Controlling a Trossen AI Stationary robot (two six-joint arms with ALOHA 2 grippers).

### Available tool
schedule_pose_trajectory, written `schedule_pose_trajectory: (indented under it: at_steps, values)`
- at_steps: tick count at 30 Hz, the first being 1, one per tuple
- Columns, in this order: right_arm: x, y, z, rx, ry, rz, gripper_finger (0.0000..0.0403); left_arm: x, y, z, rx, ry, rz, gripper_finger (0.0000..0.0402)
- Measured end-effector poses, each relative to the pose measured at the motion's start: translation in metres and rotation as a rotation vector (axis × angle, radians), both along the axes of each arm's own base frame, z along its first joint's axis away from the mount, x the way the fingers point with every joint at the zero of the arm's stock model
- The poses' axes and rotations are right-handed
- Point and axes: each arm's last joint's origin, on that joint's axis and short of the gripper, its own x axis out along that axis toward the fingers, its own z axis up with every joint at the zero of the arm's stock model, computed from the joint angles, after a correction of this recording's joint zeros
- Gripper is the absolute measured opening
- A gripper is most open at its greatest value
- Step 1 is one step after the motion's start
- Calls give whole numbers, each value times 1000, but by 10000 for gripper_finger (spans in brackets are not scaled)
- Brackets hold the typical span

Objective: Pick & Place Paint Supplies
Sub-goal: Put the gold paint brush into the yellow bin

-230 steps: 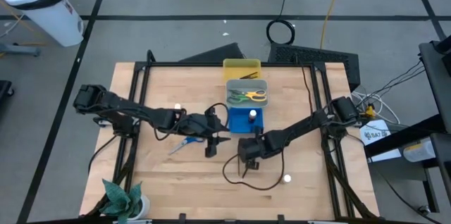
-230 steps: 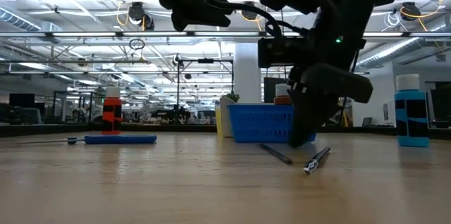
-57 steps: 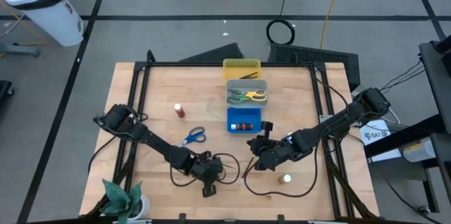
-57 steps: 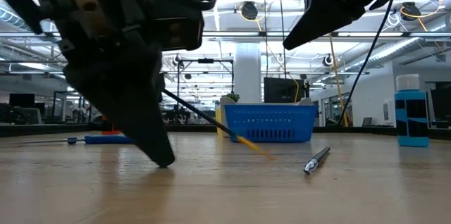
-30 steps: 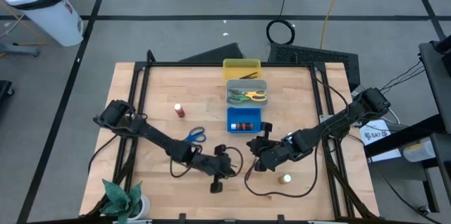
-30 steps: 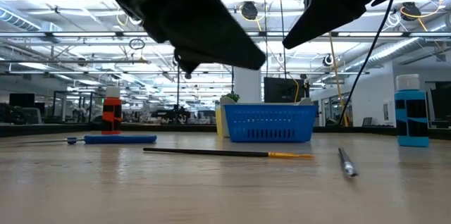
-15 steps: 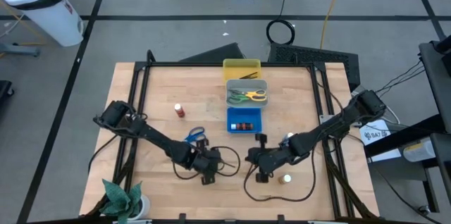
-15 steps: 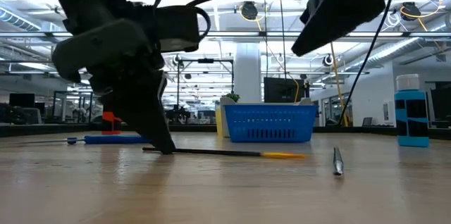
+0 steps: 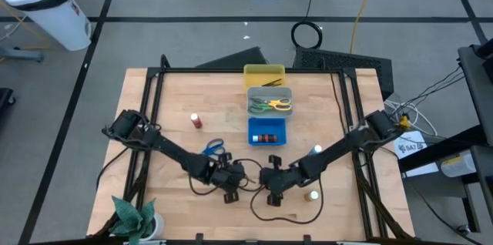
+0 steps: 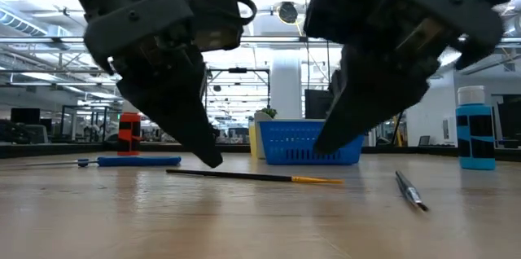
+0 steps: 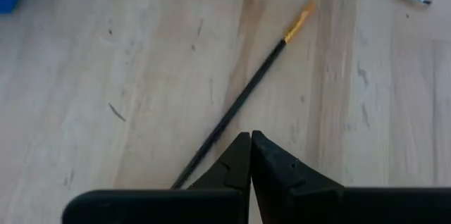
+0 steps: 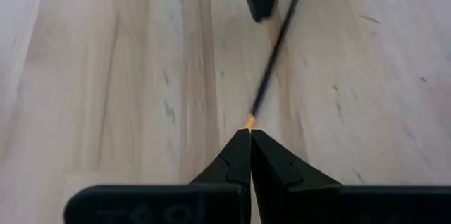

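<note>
**Thin brush flat on table, both grippers at it**

Brush (image 10: 244,176) flat on table (image 9: 169,102), mid-front, approx 6 o'clock from blue tray (image 9: 266,131). Light, stiff, skinny; prob rolls easy. Best pinched mid-handle, w/ tips low. Left gripper (image 11: 250,139) pinched together at dark end, holding nothing. Right gripper (image 12: 249,134) also together, at yellow tip. Vs half sec ago: right gripper moved in from 3 o'clock, now right by brush.
</note>
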Motion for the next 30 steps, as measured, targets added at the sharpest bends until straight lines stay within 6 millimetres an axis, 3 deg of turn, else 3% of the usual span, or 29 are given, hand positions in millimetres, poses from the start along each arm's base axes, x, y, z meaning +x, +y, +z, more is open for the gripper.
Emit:
schedule_pose_trajectory:
  at_steps: [6,17,24,30]
  values:
    - [4,5,-11,37,-9,6,0,3,0,2,-12,-31,2,6]
    - [1,12,-11,43,-6,23,0,5,-1,3,-11,-57,-13,11]
    - [3,13,-31,24,35,23,0,6,-2,4,-16,-74,-15,13]
    - [1,12,-35,23,73,30,0,6,-1,9,-74,-62,-52,15]
